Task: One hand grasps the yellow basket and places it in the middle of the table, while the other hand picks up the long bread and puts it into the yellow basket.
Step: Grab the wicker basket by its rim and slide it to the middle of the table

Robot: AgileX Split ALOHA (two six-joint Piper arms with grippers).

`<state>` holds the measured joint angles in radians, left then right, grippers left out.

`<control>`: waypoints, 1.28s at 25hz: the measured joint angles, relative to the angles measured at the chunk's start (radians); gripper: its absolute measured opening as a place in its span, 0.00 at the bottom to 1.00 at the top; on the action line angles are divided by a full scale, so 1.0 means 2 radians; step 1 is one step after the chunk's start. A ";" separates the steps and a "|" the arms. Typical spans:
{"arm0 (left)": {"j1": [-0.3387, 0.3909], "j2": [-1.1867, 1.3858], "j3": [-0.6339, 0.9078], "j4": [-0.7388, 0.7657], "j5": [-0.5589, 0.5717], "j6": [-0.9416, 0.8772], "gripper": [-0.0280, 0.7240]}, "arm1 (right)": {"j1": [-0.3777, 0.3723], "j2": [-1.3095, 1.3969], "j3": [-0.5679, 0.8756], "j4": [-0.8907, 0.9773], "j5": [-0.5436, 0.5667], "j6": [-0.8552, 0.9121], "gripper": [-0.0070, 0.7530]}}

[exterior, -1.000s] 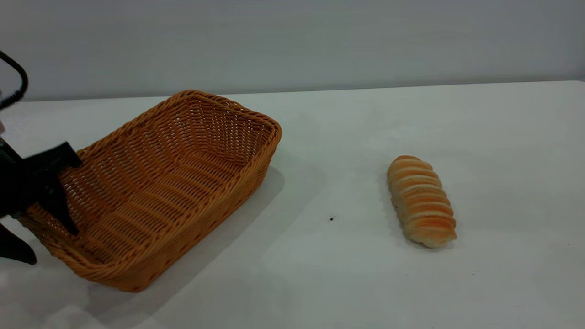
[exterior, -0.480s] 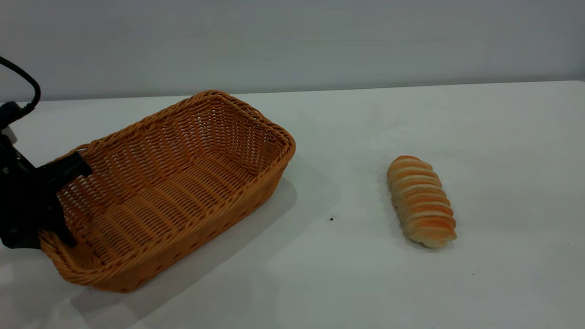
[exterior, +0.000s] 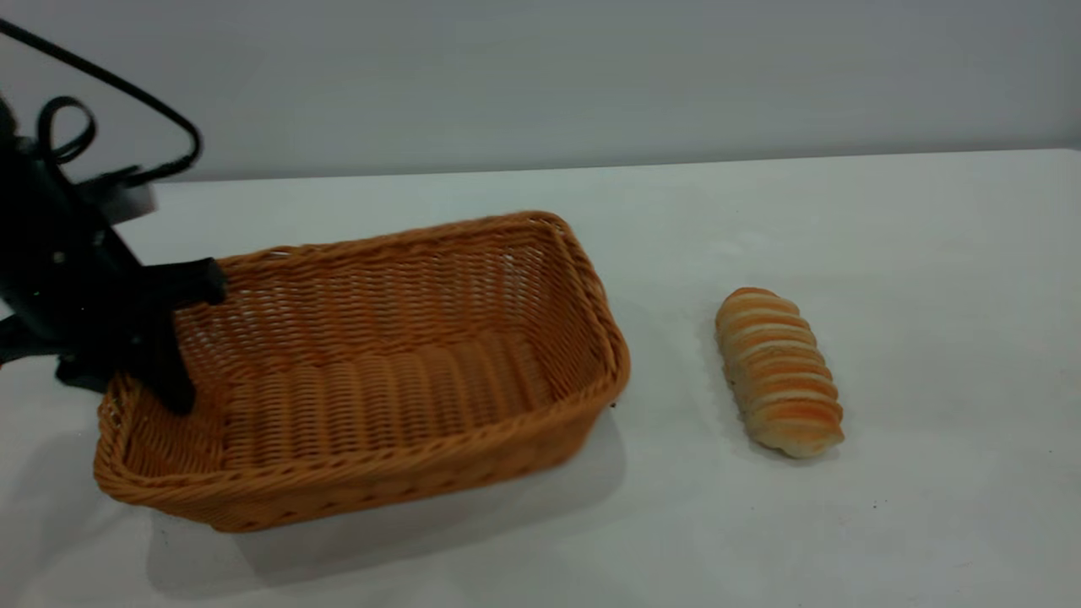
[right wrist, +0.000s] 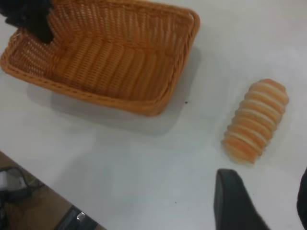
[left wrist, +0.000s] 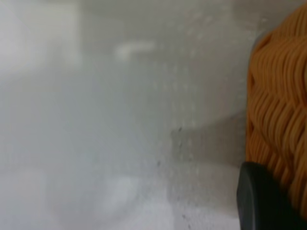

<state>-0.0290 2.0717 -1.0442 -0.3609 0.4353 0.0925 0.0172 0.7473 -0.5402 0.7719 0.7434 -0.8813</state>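
From the exterior view, the large rectangular orange-tan wicker yellow basket (exterior: 372,371) sits left of centre on the broad white table (exterior: 844,219). The black left gripper (exterior: 160,338) pinches the basket's left short wall, one slim dark finger reaching down inside and the other outside the rim. The small oblong cream long bread (exterior: 779,371) with orange-brown ridges lies on the table just beside the basket's right end, apart from it.

In the left wrist view, woven basket strands (left wrist: 280,120) fill one edge, with a dark fingertip (left wrist: 261,201) against the wicker above the table (left wrist: 96,120).

In the right wrist view, the right gripper (right wrist: 268,201) hangs over the table (right wrist: 144,158) near the bread (right wrist: 255,120), its fingers partly open and holding nothing. The basket (right wrist: 110,52) lies farther off, with the left gripper (right wrist: 33,17) at its far end.
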 joint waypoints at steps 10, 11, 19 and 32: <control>0.000 0.035 -0.083 0.005 0.073 0.089 0.18 | 0.000 0.000 0.000 -0.002 0.000 0.000 0.50; 0.000 0.035 -0.084 0.005 0.076 0.090 0.18 | 0.000 0.000 0.000 -0.002 0.000 0.000 0.50; 0.000 0.036 -0.085 0.012 0.096 0.099 0.37 | 0.000 0.000 0.000 -0.003 -0.001 0.000 0.50; 0.000 -0.027 -0.085 0.038 0.152 0.061 0.66 | 0.000 0.000 0.000 -0.003 -0.001 0.000 0.50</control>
<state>-0.0290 2.0175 -1.2135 -0.2845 0.7388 0.2154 0.0172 0.7473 -0.5402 0.7664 0.7416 -0.8813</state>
